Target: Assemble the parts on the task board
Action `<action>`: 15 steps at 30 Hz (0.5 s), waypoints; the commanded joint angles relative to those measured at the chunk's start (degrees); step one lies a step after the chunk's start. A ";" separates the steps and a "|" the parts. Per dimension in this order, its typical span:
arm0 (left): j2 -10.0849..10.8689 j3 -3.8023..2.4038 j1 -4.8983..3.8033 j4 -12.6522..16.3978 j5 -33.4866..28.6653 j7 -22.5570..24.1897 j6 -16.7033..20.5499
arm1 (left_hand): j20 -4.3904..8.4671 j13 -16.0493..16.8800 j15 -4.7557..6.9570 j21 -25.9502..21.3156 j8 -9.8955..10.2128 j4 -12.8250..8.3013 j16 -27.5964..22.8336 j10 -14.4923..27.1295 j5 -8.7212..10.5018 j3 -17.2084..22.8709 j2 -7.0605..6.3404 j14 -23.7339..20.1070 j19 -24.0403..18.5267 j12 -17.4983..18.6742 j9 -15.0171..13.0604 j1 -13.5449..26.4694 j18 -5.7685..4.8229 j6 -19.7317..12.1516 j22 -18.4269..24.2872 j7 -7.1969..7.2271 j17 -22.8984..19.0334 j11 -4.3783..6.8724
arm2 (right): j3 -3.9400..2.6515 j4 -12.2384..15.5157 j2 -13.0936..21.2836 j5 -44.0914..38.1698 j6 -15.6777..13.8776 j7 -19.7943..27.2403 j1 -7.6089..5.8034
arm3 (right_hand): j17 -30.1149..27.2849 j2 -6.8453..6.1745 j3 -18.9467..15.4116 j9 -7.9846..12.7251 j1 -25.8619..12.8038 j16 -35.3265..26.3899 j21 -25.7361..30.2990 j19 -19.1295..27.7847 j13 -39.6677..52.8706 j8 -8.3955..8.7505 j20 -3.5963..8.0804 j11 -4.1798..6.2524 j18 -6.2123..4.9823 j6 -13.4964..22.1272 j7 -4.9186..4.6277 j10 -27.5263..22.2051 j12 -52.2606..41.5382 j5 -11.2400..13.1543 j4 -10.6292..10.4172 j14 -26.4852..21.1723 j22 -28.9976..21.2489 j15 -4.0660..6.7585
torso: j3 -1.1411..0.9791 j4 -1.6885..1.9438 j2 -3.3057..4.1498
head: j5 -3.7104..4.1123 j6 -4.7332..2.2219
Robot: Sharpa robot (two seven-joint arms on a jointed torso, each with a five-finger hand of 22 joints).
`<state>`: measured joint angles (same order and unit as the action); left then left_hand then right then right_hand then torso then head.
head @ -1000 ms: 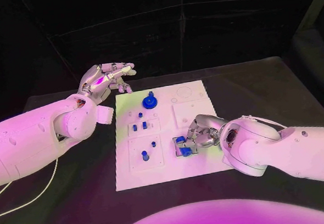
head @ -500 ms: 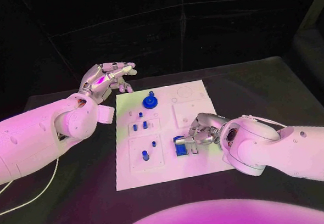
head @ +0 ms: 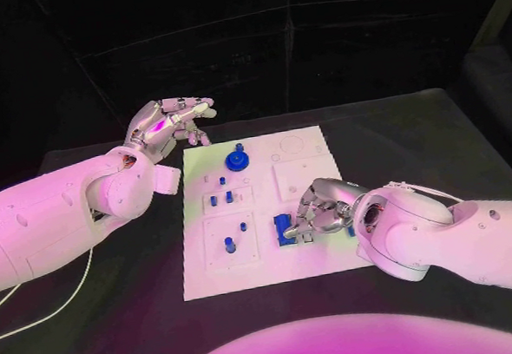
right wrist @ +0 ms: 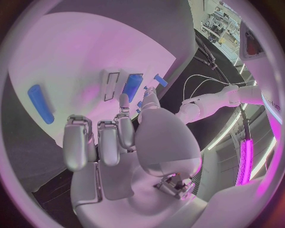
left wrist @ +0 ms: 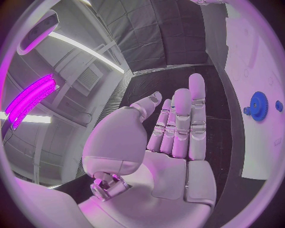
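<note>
Two hands in view. Right hand (head: 317,213) hovers over the task board (head: 265,268) near edge, fingers curled near a blue block (head: 285,228) but not gripping it. Small blue pegs (head: 229,245) stand mid-board. Blue gear (head: 236,158) at far end. Left hand (head: 169,125) hovers beyond board's far left corner, holding nothing, fingers apart.

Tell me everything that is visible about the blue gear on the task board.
The blue gear is a round toothed wheel of what looks like plastic, with a short blue post rising from its middle. It sits near the far edge of the white task board, lying flat with the post upright. In the left wrist view its teeth show clearly. Nothing touches it: the left hand hovers beside the board's far left corner, apart from the gear.
</note>
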<state>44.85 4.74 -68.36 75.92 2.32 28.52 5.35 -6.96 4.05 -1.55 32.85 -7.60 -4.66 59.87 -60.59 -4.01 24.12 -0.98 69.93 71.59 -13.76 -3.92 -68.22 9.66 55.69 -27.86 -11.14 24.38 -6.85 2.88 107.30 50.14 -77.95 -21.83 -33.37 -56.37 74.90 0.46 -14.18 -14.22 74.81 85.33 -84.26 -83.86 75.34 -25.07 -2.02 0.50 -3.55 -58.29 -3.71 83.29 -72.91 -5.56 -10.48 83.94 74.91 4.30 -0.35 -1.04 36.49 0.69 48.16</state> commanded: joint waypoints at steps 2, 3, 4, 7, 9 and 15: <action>-0.11 -0.04 -0.08 -0.04 -0.23 0.18 -0.64 | -0.17 0.06 -0.07 -0.34 -0.18 0.03 0.15 0.46 -0.26 -0.38 -0.10 -0.32 -0.32 -0.20 -0.06 -0.04 0.77 -0.30 0.06 0.03 -0.05 0.04 | -0.03 0.32 0.73 -0.80 -0.28 3.13 -0.08 | 6.32 0.91 0.21 0.00 1.51 0.17 0.13 -0.05 1.27 0.44 0.00 -0.03 0.74 1.26 -0.35 0.17 0.58 -1.60 0.70 4.40 1.37 0.00 | 0.07 0.01 -0.04 | 0.18 -0.19; -0.12 -0.04 -0.08 -0.05 -0.23 0.19 -0.63 | -0.17 0.06 -0.07 -0.34 -0.18 0.03 0.15 0.46 -0.26 -0.38 -0.10 -0.32 -0.32 -0.20 -0.06 -0.04 0.77 -0.30 0.06 0.03 -0.05 0.04 | -0.03 0.41 1.02 -0.73 -0.97 3.36 -0.08 | 6.23 1.08 0.14 0.11 1.39 0.12 0.17 0.00 1.19 0.84 -0.08 -0.19 0.73 1.84 -0.55 0.10 0.75 -2.64 0.66 4.38 1.29 -0.11 | 0.07 0.00 -0.04 | 0.19 -0.28; -0.12 -0.04 -0.08 -0.07 -0.23 0.19 -0.62 | -0.17 0.06 -0.07 -0.34 -0.18 0.03 0.15 0.46 -0.26 -0.38 -0.10 -0.32 -0.32 -0.20 -0.06 -0.04 0.77 -0.30 0.06 0.03 -0.05 0.04 | -0.03 0.58 1.47 -0.53 -1.89 3.67 -0.09 | 6.04 1.24 -0.01 0.24 1.21 0.02 0.26 0.10 0.90 1.33 -0.21 -0.38 0.69 2.44 -0.78 -0.09 1.23 -3.85 0.56 4.34 1.09 -0.27 | 0.05 -0.02 -0.04 | 0.18 -0.30; -0.12 -0.03 -0.08 -0.14 -0.23 0.17 -0.58 | -0.17 0.06 -0.07 -0.34 -0.18 0.03 0.15 0.46 -0.26 -0.38 -0.10 -0.32 -0.32 -0.20 -0.06 -0.04 0.77 -0.30 0.06 0.03 -0.05 0.04 | -0.06 1.45 3.54 0.15 -4.10 4.54 -0.18 | 5.78 1.81 -0.48 0.72 0.57 -0.14 0.39 0.23 0.32 2.95 -0.63 -0.94 0.64 4.16 -1.44 -0.47 2.24 -6.70 0.03 4.28 0.86 -0.74 | -0.05 -0.13 -0.02 | 0.27 -0.36; -0.13 -0.02 -0.07 -0.17 -0.23 0.15 -0.57 | -0.17 0.06 -0.07 -0.34 -0.18 0.03 0.15 0.46 -0.26 -0.38 -0.10 -0.32 -0.32 -0.20 -0.06 -0.04 0.77 -0.30 0.06 0.03 -0.05 0.04 | -0.07 1.94 5.07 0.40 -4.62 4.98 -0.48 | 5.76 2.00 -0.65 0.87 0.43 -0.16 0.39 0.24 0.28 3.50 -0.79 -1.11 0.64 4.56 -1.63 -0.49 2.37 -7.48 -0.14 4.28 0.87 -0.89 | 0.00 -0.13 -0.04 | 0.55 -0.51; -0.01 0.30 -0.06 -0.17 -0.23 0.14 -0.50 | -0.17 0.06 -0.07 -0.34 -0.18 0.03 0.15 0.46 -0.26 -0.38 -0.10 -0.32 -0.32 -0.20 -0.06 -0.04 0.77 -0.30 0.06 0.03 -0.05 0.04 | -0.07 2.68 10.60 0.87 -3.67 5.75 -1.29 | 5.88 2.61 -0.78 1.07 0.62 -0.10 0.38 0.23 0.33 4.44 -1.06 -1.34 0.64 4.75 -1.88 -0.49 2.47 -8.59 -0.28 4.30 0.92 -1.13 | 0.11 -0.50 -0.16 | 1.13 -0.87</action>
<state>44.83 5.05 -68.34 75.68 2.32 28.49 5.32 -6.96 4.04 -1.55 32.85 -7.60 -4.66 59.87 -60.60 -4.01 24.12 -0.98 69.93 71.59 -13.75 -3.92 -68.22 9.66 55.69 -27.87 -11.14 24.39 -6.85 2.79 109.75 60.23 -77.62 -24.49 -29.35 -57.57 74.95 2.52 -14.75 -13.21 75.31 85.33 -84.04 -83.55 77.58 -20.92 -2.77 -0.43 -3.55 -53.82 -5.56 82.80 -70.55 -13.80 -10.74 84.04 74.91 3.56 -0.29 -1.30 36.39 1.63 47.40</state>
